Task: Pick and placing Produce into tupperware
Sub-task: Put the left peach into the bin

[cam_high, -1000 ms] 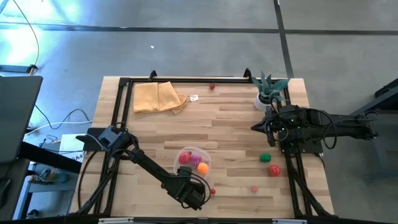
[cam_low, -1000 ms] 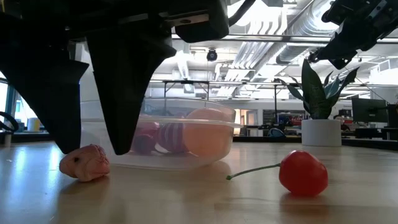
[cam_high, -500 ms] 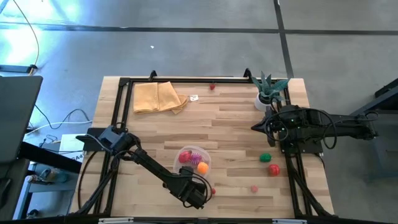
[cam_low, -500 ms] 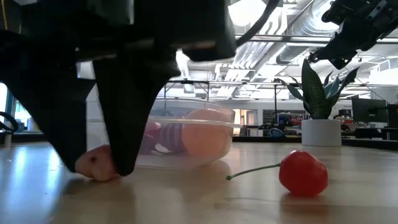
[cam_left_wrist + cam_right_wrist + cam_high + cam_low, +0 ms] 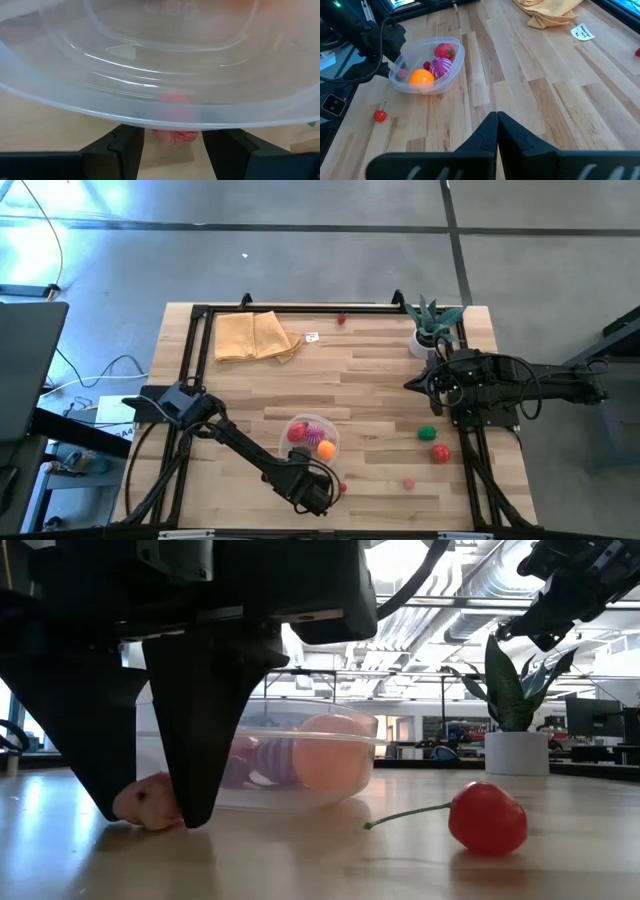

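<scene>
Left claw (image 5: 150,815) sits low on the surface (image 5: 370,380) at lower centre of the high view, fingers (image 5: 205,740) part open around a small pink toy piece (image 5: 145,808) just beside the tupperware (image 5: 312,435). The tupperware holds red, orange and magenta produce. A cherry (image 5: 488,818) lies near it. Right claw (image 5: 412,383) hangs at centre right, fingers together, holding nothing. Green (image 5: 427,433) and red (image 5: 440,452) pieces lie below it.
</scene>
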Available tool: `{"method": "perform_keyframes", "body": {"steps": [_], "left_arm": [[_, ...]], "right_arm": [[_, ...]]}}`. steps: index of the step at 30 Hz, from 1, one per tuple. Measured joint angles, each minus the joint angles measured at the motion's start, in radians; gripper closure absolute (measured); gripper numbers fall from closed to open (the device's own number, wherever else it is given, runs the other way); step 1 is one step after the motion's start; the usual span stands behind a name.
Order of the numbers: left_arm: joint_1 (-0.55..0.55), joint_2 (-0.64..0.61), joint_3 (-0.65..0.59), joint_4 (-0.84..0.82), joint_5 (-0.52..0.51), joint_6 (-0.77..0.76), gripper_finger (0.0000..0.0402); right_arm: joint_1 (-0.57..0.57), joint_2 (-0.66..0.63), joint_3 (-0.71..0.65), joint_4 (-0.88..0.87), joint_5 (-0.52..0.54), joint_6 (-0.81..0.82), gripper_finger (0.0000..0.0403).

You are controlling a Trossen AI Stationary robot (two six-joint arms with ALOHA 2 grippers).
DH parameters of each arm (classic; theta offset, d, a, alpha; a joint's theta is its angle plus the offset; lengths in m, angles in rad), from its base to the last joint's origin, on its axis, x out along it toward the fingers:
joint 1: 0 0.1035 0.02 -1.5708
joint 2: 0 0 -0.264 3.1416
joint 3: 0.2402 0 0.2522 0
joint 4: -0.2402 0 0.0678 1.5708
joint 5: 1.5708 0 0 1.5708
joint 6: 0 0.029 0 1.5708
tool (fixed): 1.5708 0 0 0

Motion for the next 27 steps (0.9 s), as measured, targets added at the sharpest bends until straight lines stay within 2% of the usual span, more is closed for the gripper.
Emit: {"method": "perform_keyframes", "body": {"steps": [9, 19, 27], "left_arm": [[0.0, 0.0, 0.0, 0.001, 0.0, 0.0, 0.0223], [-0.001, 0.0, 0.0, 0.006, 0.0, 0.0, 0.0282], [-0.001, 0.0, 0.0, 0.006, 0.0, 0.012, 0.0286]], "right_arm": [[0.0, 0.0, 0.0, 0.0, 0.0, 0.0, 0.0402], [0.0, 0.0, 0.0, 0.0, 0.0, 0.0, 0.0402], [0.0, 0.0, 0.0, 0.0, 0.0, 0.0, 0.0402]]}}
